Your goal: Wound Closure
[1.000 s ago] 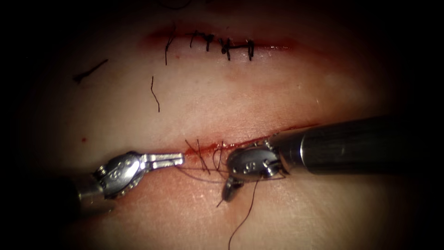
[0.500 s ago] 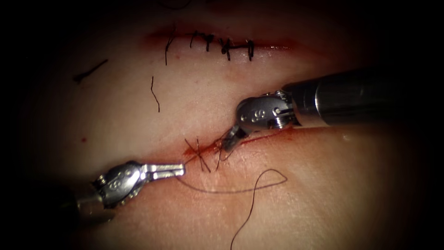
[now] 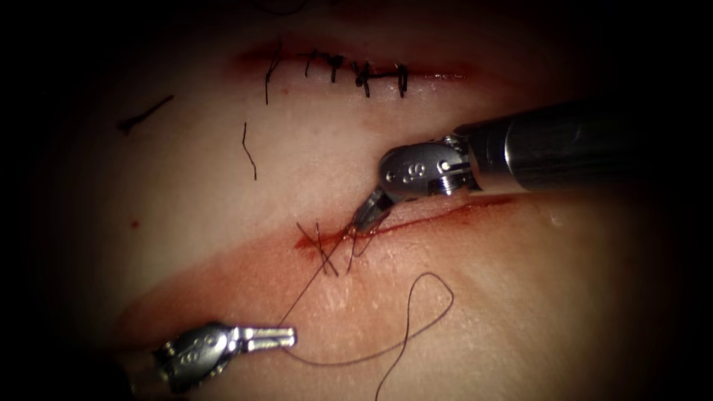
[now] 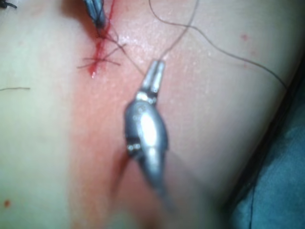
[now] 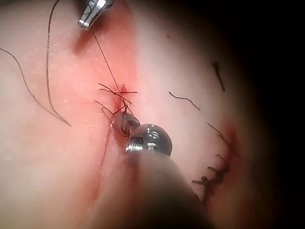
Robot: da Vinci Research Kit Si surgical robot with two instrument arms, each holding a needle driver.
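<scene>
- The left tool [image 3: 286, 338] lies low and nearly level on the near side of the cut [image 3: 416, 220], its jaws closed on the thread [image 3: 312, 286], which runs taut up to the knot [image 3: 323, 245].
- The right tool [image 3: 369, 216] reaches in from the right, wrist bent down, tip at the cut beside the knot; its jaws grip the thread there.
- Slack thread loops over the tissue [image 3: 520, 297].
- An upper cut [image 3: 356, 70] is already stitched.
</scene>
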